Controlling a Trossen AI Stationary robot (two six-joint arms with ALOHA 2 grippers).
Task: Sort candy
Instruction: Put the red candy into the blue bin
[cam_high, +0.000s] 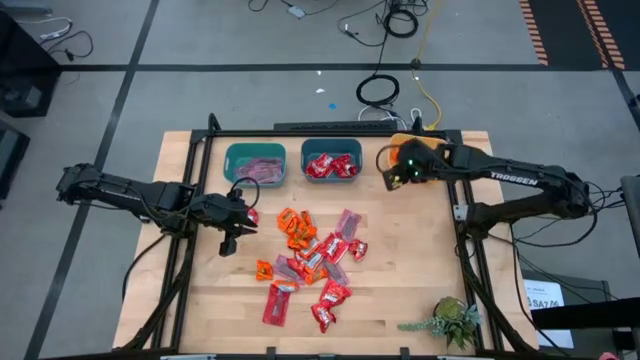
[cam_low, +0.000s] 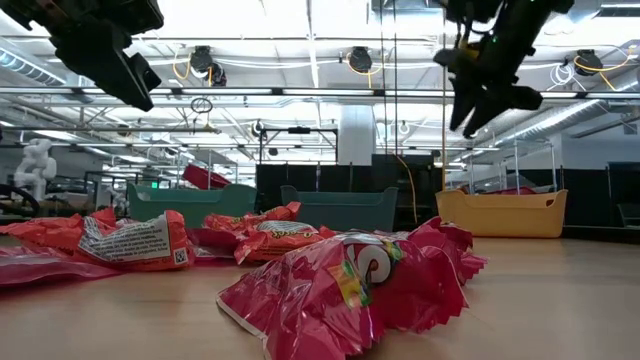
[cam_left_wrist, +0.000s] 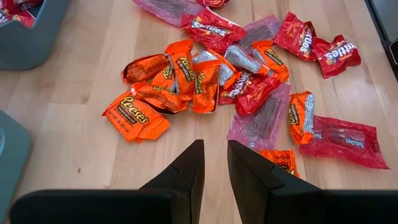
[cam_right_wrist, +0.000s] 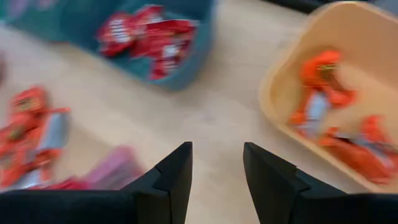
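Observation:
The candy lies in a loose pile (cam_high: 310, 255) at the table's middle: orange, red and pinkish-mauve wrapped sweets (cam_left_wrist: 217, 68), seen close in the low view (cam_low: 340, 280). My left gripper (cam_high: 230, 243) hovers over bare wood at the pile's left edge, its fingers (cam_left_wrist: 214, 155) a narrow gap apart with nothing between them. My right gripper (cam_high: 392, 175) hangs open and empty (cam_right_wrist: 216, 158) above the table beside the yellow bin (cam_right_wrist: 280, 68), which holds orange sweets. It also hangs high in the low view (cam_low: 470, 115).
Two teal bins stand along the far edge: the left one (cam_high: 228, 163) holds pinkish-mauve sweets, the middle one (cam_high: 304, 160) red ones. The yellow bin (cam_low: 500, 213) is at the far right. A small plant (cam_high: 450, 320) sits at the near right corner. Bare wood lies left of the pile.

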